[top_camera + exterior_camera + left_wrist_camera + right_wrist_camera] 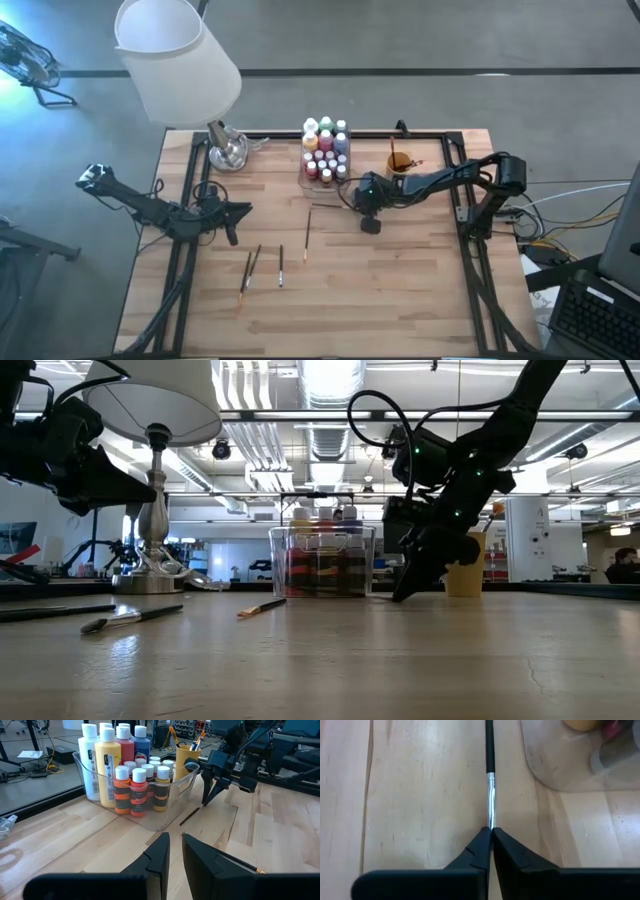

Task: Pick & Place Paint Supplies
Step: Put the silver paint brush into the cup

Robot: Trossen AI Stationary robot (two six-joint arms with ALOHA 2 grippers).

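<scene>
A clear box (325,150) holds many white-capped paint bottles (131,787). Four dark-handled paintbrushes (250,268) (281,265) (307,238) lie flat on the wood in front of it. A fifth brush (326,207) lies just near of the box. My right gripper (350,204) is down at the table, shut on that brush's end. My left gripper (240,210) hovers at the table's left, fingers a narrow gap apart (175,842), touching nothing. My right gripper pinches the fifth brush by its silver ferrule (491,817) between the two fingertips. The fingers slant down from the table's right and lie along the brush. The dark handle (489,745) runs on away from the fingers, low over the wood beside the box's corner.
An orange cup (400,160) with brushes in it stands right of the box. A lamp with a white shade (178,55) and a silver base (228,150) sits at the far left corner. The nearest strip of the table (400,290) is bare wood.
</scene>
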